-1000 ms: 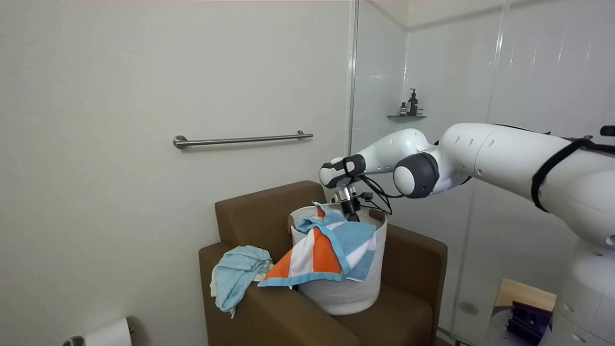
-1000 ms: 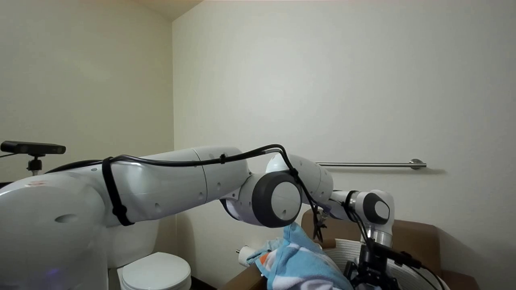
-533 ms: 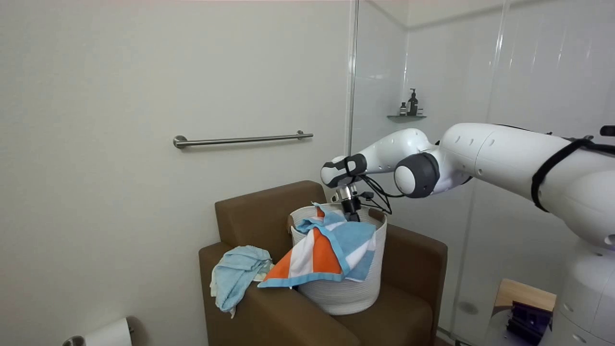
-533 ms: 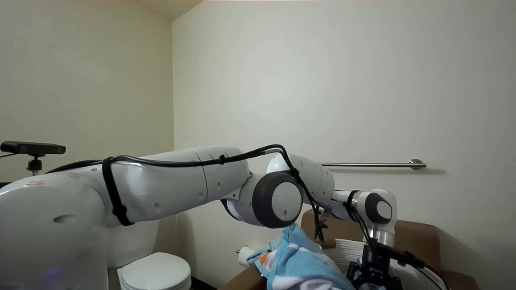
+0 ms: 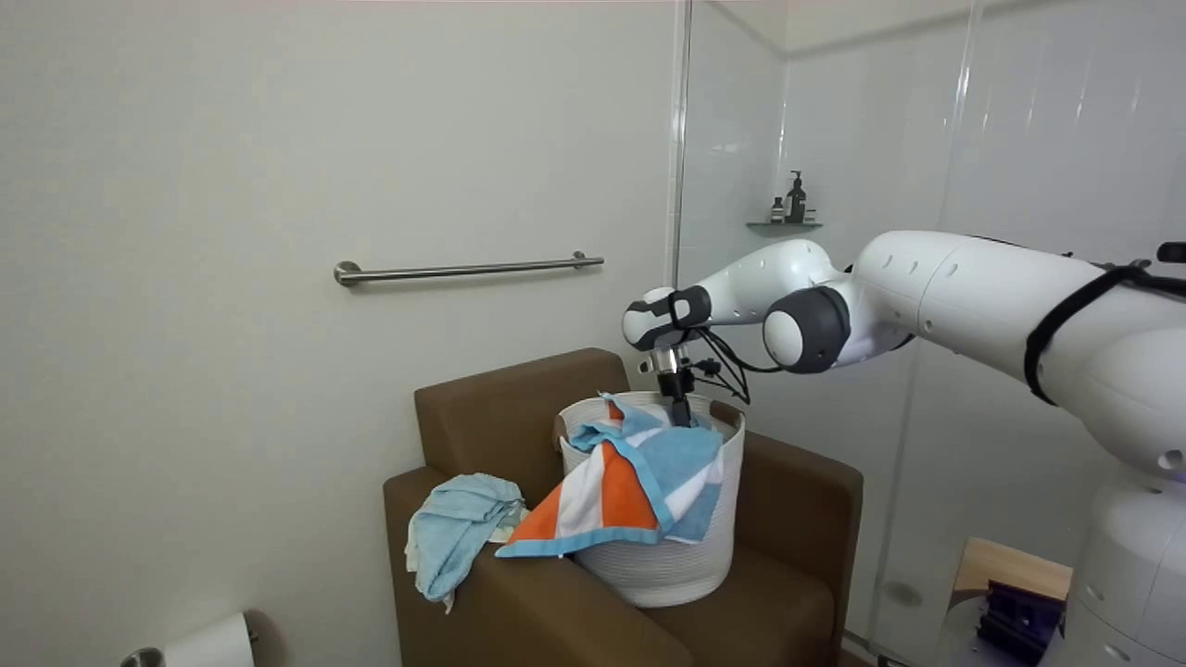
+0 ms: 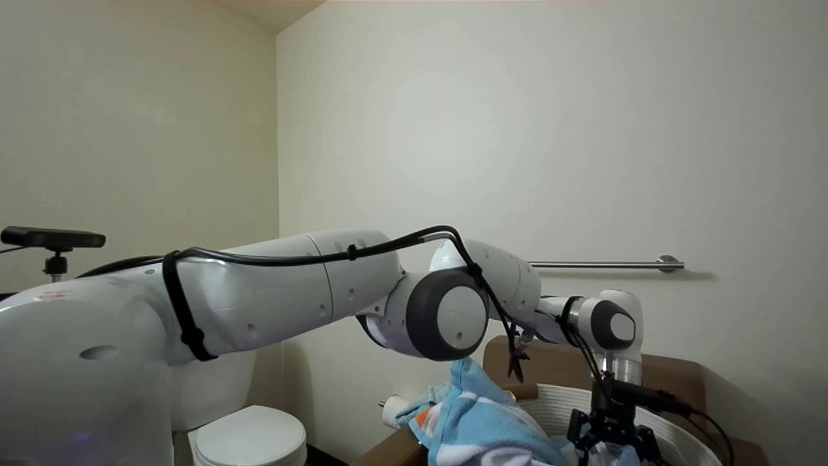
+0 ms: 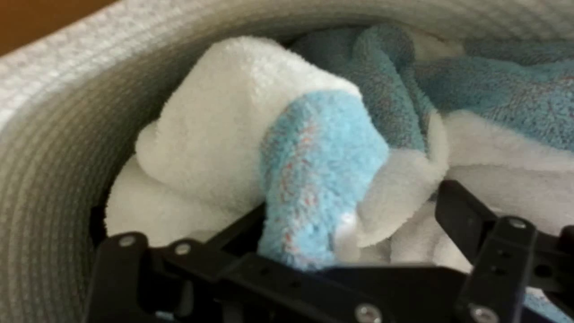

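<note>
Points down into white basket [image 5: 662, 574] on brown armchair [image 5: 514, 417], with jaws spread wide apart close to blue-and-white towelling [image 7: 224, 121] bunched inside. Shows blue fold [image 7: 318, 170] between jaws in wrist view; cannot tell whether touching. Has striped towel [image 5: 635, 486], orange, white and blue, draped over side of basket, plus pale blue cloth [image 5: 463, 523] slumped on armrest [image 5: 556, 597]. Includes steel towel bar [image 5: 473, 270], pump bottle [image 5: 795, 204] on corner shelf [image 5: 783, 225], white toilet [image 6: 249, 437] beyond arm [image 6: 278, 294].
</note>
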Tool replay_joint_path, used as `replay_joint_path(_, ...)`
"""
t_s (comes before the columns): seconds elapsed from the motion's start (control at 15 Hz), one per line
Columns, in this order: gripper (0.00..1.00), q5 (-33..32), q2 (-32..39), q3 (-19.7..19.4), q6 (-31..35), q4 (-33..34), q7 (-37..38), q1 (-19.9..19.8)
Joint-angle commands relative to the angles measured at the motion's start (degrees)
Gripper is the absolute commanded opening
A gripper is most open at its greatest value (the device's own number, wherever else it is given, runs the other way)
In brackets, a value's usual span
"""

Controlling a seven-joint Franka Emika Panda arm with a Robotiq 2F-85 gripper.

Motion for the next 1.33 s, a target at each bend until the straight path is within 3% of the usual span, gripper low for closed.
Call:
replay_joint_path(0.0,1.00,1.21,-2.48,1.26,3.14,-2.30,-1.54,-1.06)
replay_joint_path(1.27,1.00,1.60,-8.65,4.97,11.34,-5.17,-1.32,-1.28)
